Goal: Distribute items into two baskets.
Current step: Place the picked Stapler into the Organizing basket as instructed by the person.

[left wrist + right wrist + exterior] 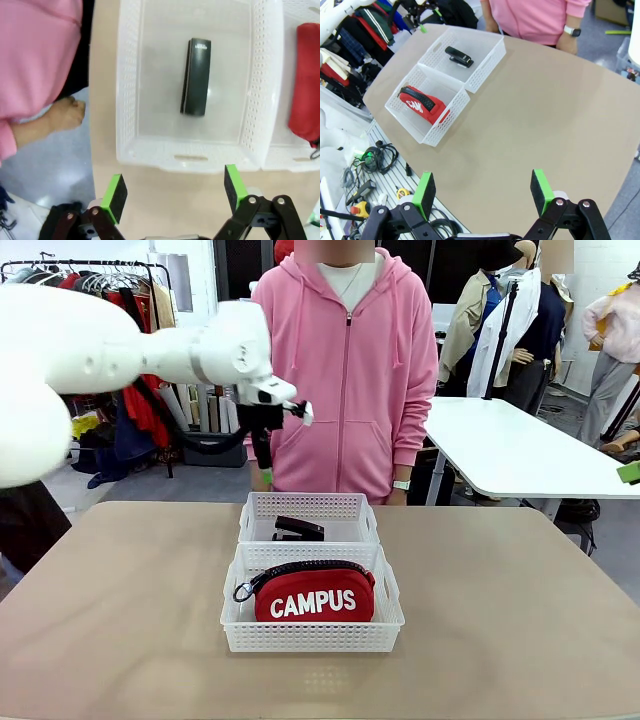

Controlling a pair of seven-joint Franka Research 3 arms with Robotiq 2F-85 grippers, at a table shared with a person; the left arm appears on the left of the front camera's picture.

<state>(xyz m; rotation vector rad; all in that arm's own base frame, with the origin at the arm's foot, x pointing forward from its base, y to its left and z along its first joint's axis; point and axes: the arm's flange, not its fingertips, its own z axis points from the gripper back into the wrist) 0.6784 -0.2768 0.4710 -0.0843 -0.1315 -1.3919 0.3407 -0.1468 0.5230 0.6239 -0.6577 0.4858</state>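
Observation:
Two white lattice baskets stand end to end at the table's middle. The red "CAMPUS" pouch (313, 595) lies in the near basket (312, 638). In the far basket (308, 504) lies the black stapler (298, 530). My left gripper (264, 472) hangs open and empty above the far basket's left end. The left wrist view looks down on the stapler (196, 77) in its basket (128, 100), with the left gripper (175, 192) just outside the rim and the pouch (305, 85) at the right. My right gripper (482, 192) is open and empty, high over the table, far from the stapler (459, 56) and pouch (422, 104).
A person in a pink hoodie (345, 360) stands at the far edge, right behind the far basket, one hand (65, 115) hanging near it. Bare tabletop (500, 620) lies on both sides of the baskets. A white table (520, 450) stands behind to the right.

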